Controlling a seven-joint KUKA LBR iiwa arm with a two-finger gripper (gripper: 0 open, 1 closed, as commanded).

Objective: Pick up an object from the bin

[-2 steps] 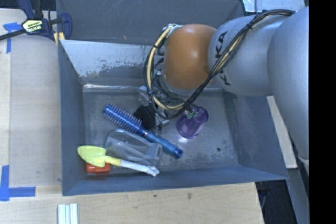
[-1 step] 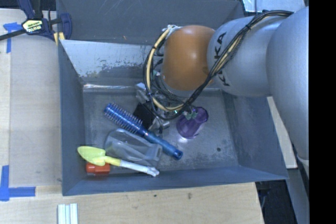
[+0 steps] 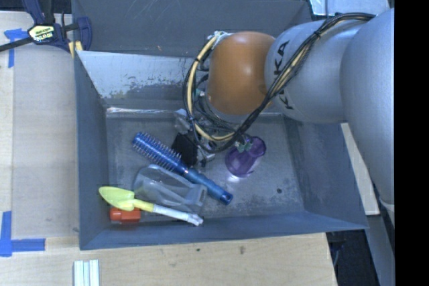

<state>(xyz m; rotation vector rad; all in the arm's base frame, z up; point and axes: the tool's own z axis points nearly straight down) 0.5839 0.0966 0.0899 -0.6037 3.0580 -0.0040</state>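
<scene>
Blue hairbrush (image 3: 179, 167), lying just under gripper (image 3: 188, 147), gripper's spread cannot be told.

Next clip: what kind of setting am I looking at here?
Most likely a robotics lab's bin-picking test cell, not a home or factory line: a KUKA arm reaches into a grey metal bin holding mismatched loose things, such as a blue hairbrush and a purple cup.
</scene>
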